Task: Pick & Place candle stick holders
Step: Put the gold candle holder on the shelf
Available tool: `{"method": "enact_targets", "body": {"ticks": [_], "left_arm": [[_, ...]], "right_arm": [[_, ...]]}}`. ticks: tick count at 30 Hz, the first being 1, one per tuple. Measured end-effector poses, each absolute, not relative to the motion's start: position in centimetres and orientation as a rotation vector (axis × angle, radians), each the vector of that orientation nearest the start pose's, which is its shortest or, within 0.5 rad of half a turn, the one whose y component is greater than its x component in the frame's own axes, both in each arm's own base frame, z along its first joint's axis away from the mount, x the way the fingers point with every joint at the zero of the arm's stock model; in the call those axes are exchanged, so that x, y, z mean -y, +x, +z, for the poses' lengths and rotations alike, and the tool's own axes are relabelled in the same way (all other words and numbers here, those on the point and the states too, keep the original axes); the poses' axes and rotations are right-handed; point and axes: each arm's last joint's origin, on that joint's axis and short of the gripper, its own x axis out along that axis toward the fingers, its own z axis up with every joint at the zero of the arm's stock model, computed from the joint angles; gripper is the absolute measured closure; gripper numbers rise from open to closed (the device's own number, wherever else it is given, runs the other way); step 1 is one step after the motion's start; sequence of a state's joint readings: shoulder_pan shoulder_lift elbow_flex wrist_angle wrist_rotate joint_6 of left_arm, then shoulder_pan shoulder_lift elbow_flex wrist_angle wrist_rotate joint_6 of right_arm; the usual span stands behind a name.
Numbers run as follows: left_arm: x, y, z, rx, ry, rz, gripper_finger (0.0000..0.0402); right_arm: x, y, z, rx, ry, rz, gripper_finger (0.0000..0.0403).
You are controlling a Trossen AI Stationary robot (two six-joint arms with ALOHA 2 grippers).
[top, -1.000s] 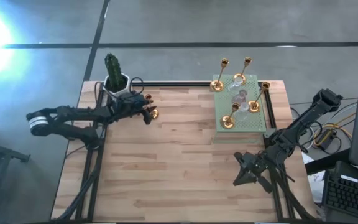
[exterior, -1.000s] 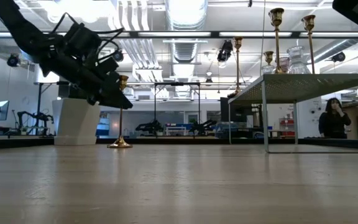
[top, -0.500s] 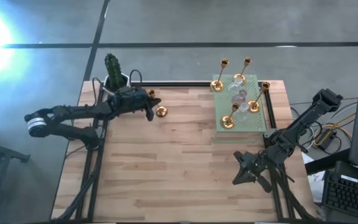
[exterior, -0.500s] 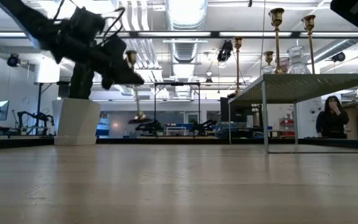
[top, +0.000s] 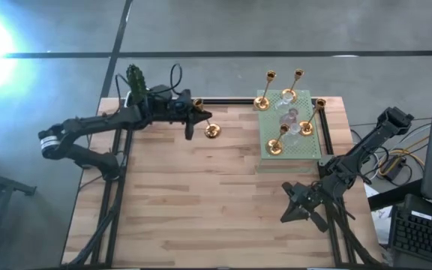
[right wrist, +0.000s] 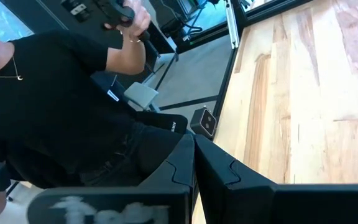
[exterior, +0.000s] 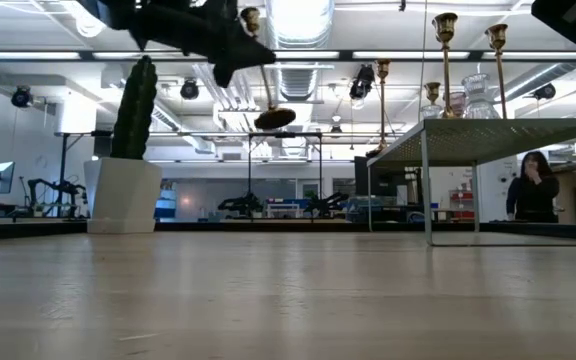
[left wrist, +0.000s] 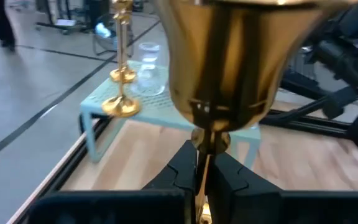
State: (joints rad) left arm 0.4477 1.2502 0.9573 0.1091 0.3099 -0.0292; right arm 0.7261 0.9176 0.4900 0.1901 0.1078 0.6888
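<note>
The left gripper holds 1 gold candle stick holder clear of the wooden table, its fingers clamped on the thin stem. In the high view the holder's long axis lies tilted, cup end at the gripper near the table's far edge, round base pointing out toward the green perforated mat. In the low view the base hangs well above the table surface, to the side of the white pot with the cactus. The left wrist view is filled by the gold cup, with the stem running down between the closed fingers.

The mat, raised on legs, stands to the right of the carried holder, well apart, and already bears several gold holders and what seem to be small clear glass ones. The left arm is clearly the nearer of the 2 to the piece. The right gripper waits well above the near right edge of the table, its fingers together and holding nothing; a person in black shows beyond it.
</note>
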Motion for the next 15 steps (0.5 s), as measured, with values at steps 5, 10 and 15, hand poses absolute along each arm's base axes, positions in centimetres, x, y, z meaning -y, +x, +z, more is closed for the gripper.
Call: {"method": "enact_targets", "body": {"ticks": [5, 10, 15], "left_arm": [[-11.9, 28.1, 33.4, -0.168, -0.089, 0.092, 0.0385], [-12.9, 31.0, 34.0, -0.165, -0.072, 0.034, 0.0385], [-14.2, 34.1, 34.5, -0.165, -0.055, -0.005, 0.0385]], "right_arm": [[-13.1, 15.3, 24.3, -0.421, 0.566, 0.512, 0.0394], [-13.1, 15.3, 24.3, -0.419, 0.566, 0.507, 0.0394], [-13.1, 15.3, 24.3, -0.411, 0.564, 0.488, 0.0394]]}}
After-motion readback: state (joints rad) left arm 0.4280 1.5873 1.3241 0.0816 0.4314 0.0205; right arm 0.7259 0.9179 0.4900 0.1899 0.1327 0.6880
